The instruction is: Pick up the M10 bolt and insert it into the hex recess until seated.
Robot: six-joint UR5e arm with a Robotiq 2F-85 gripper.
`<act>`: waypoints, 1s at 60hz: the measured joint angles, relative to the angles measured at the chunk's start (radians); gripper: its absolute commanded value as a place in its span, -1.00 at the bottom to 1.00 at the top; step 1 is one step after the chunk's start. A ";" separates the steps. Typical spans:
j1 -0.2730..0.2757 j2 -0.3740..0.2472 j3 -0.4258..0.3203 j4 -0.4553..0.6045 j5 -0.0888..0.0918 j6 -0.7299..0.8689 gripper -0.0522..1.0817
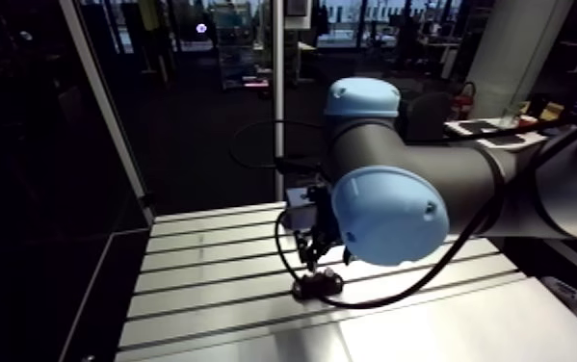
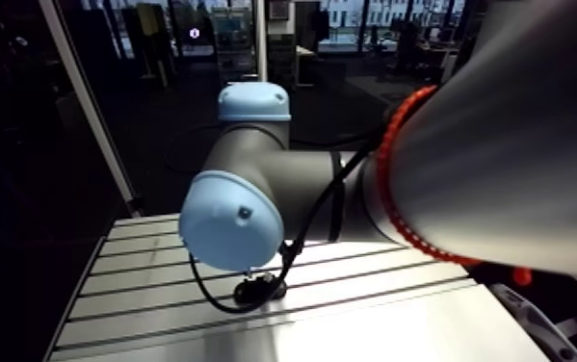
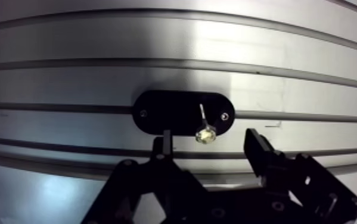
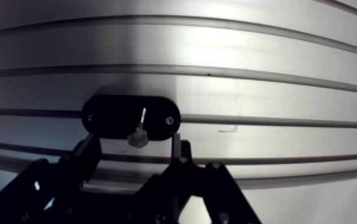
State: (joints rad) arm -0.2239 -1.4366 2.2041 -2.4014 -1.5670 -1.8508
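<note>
M10 bolt (image 3: 203,124) on the black oval fixture (image 3: 168,111), slotted table (image 3: 157,42). Its head sits between the gripper (image 3: 209,143) fingers, which are spread wide and clear of it; the shank seemingly stands upright.

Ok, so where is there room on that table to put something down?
The slotted aluminium table is bare beyond the black oval plate and off both its ends. It is crowded at the plate's edge nearest the black gripper, whose open fingers straddle the small silver bolt.
</note>
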 measured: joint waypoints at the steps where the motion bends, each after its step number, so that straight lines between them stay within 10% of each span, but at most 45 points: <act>1: 0.000 0.000 0.000 0.000 0.000 0.000 -0.29; 60: -0.001 0.019 0.008 -0.002 0.001 0.001 -0.03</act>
State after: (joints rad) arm -0.2251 -1.4176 2.2125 -2.4031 -1.5656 -1.8503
